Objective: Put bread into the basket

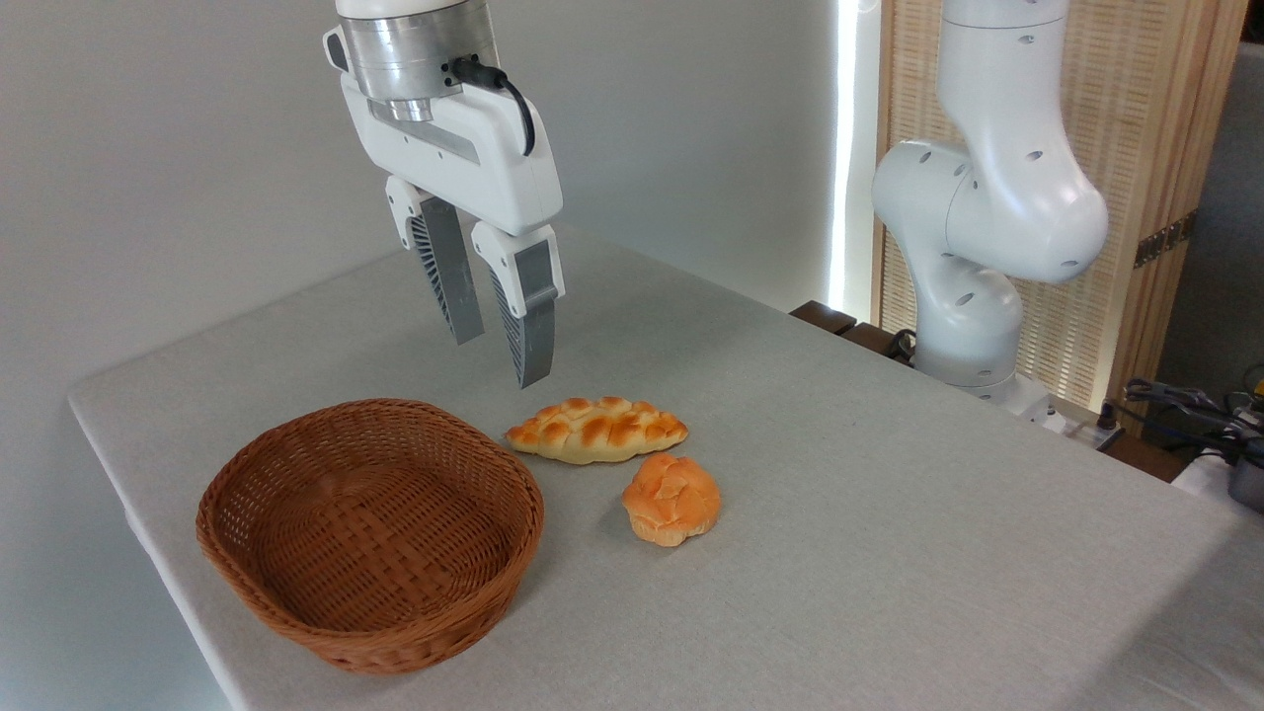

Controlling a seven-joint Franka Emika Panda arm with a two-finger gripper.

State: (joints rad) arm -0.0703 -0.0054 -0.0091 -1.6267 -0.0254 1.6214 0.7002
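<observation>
Pale grey table [889, 553] by white wall [178, 148]; fingers [502, 357] apart, empty, above bread [596, 431].

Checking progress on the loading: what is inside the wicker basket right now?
Nothing: the wicker basket shows only its bare woven floor. Its near wall hides a sliver of the floor. The braided loaf lies on the table beside it.

No readable text, no labels, no brands, no numbers — nothing legible anywhere.
</observation>
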